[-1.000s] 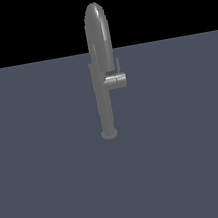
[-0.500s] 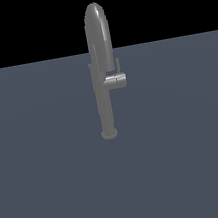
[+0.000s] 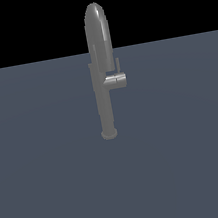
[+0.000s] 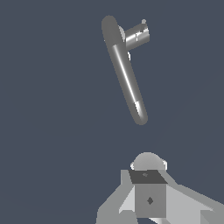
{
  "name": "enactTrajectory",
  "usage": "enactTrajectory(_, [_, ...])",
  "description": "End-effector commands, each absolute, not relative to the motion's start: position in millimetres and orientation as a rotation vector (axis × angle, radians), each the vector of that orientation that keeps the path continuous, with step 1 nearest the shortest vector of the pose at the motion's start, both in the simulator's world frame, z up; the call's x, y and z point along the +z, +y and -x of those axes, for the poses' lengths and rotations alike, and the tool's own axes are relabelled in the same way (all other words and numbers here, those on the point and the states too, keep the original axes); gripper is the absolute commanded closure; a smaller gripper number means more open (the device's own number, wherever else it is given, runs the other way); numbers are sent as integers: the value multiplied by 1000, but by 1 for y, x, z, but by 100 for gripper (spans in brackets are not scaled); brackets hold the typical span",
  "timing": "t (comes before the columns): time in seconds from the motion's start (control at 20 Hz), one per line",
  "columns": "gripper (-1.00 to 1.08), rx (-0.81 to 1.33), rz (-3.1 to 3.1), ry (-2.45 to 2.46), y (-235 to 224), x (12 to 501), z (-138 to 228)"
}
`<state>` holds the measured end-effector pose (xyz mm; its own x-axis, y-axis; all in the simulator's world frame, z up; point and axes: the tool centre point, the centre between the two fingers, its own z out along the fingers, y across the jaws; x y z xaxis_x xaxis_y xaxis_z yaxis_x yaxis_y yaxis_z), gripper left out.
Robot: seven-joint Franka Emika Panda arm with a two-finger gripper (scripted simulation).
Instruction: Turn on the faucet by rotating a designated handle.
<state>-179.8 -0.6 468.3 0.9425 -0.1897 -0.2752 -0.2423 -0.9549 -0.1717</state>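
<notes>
The faucet (image 3: 99,67) is a tall slim grey column with a rounded arched top and a small round base flange (image 3: 109,133). It stands on the dark floor in the exterior view. The handle (image 3: 116,81) is a short horizontal cylinder stub. It sticks out toward the exterior view's right at mid height, with a thin pin upright above it. The wrist view looks down on the faucet (image 4: 127,78) and the handle (image 4: 137,35). Grey parts of my arm or gripper (image 4: 148,197) show well apart from the faucet. No separate fingers can be made out. The gripper does not show in the exterior view.
A flat dark blue-grey floor (image 3: 53,182) surrounds the faucet on all sides. A black background lies beyond its far edge. No other object shows.
</notes>
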Motion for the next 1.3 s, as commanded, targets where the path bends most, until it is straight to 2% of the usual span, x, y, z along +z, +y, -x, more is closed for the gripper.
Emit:
enactTrajectory(0.0, [108, 437, 2843, 376, -1, 465, 166])
enactTrajectory(0.65, [108, 713, 2534, 622, -10, 436, 99])
enactTrajectory(1.25, [108, 952, 2167, 832, -25, 389, 41])
